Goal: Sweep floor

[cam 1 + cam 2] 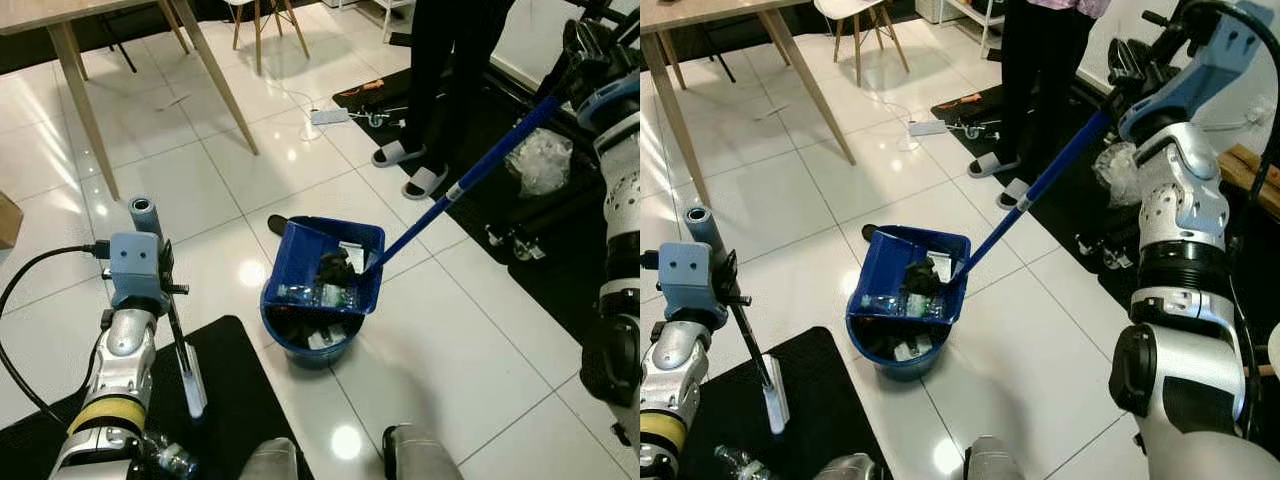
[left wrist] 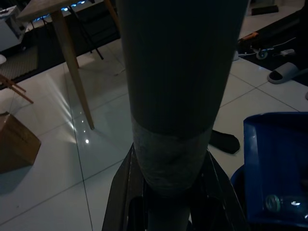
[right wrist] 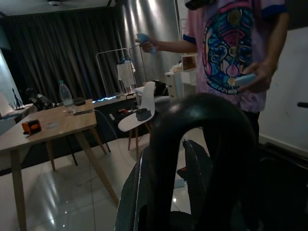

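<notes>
Left eye view: a blue dustpan (image 1: 330, 265) is tipped over a blue bin (image 1: 310, 335) by the right gripper (image 1: 590, 45), clamped on its long handle (image 1: 470, 180), while the left gripper (image 1: 150, 290) is closed round a broom stick (image 1: 185, 355); litter could be spilled onto the tiles should the pan slip off the rim.

- Open white tiled floor (image 1: 300, 160) between the light wooden table legs (image 1: 215, 80) and the round blue plastic bin (image 1: 310, 335), free for passage.
- Blocked at centre by that bin, with the blue plastic dustpan (image 1: 325, 265) tilted over its rim.
- Crossed on the right by the long blue dustpan handle (image 1: 470, 185), slanting up from the dustpan.
- Hemmed in beyond by a person's legs in grey slippers (image 1: 415, 165) on a black mat (image 1: 480, 130).
- White power strip (image 1: 329, 116) and cord lying near the far tiles.
- Black floor mat (image 1: 215, 400) close in on the left, beside the bin.
</notes>
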